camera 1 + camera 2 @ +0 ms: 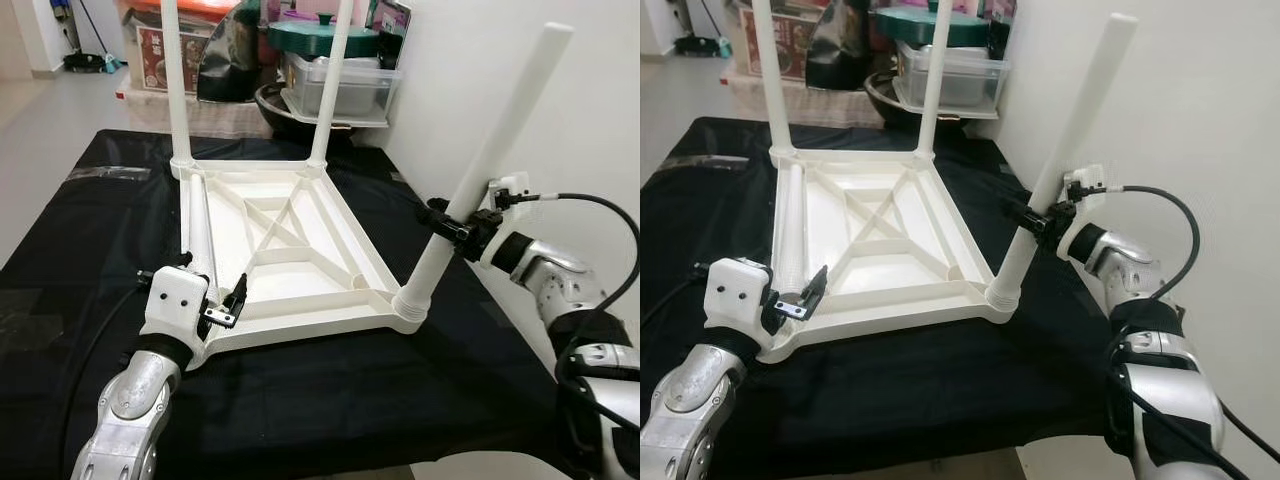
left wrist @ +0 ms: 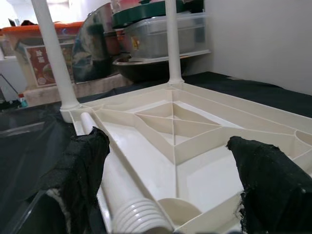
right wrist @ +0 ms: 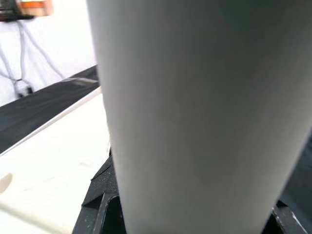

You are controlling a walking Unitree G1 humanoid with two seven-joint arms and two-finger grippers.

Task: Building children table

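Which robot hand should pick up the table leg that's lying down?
Left. The left hand sits open at the near corner, right beside the loose leg. The right hand is busy gripping the tilted leg.

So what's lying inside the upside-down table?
A loose white leg lies inside the tabletop, along its left rim. The left gripper covers its near end.

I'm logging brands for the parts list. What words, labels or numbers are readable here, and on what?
No text can be read.
Box behind the table: a red printed label, too blurred to read.
Upturned white tabletop, its legs and both grippers: no markings visible.
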